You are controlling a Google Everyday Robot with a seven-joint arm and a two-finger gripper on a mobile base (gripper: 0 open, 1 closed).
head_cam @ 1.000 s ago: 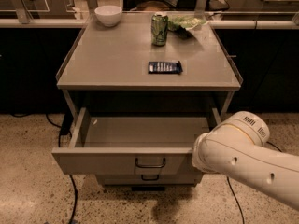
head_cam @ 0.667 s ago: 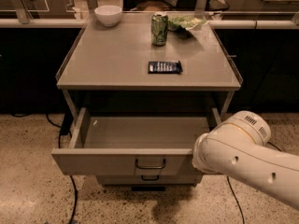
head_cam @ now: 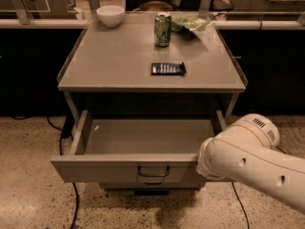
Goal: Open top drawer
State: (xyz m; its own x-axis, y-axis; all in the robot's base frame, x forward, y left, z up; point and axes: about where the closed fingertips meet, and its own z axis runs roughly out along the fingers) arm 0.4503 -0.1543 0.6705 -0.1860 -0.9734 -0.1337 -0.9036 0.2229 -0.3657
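While the top drawer point(head_cam: 119, 168) is seen open beneath the table point(head_cam: 109, 66), the gripper is hidden behind the arm point(head_cam: 248, 161), its state indiscernible.

The top drawer point(head_cam: 147, 137) lies open from above; the arm point(head_cam: 248, 161), hiding its gripper, blocks its right front corner.

Top drawer point(head_cam: 105, 168), grey-beige metal, pulled well out beneath the surface point(head_cam: 119, 61), level, dark loop handle point(head_cam: 153, 171) centred on its flat front, tool hidden behind the white arm point(head_cam: 248, 161) at its right front corner
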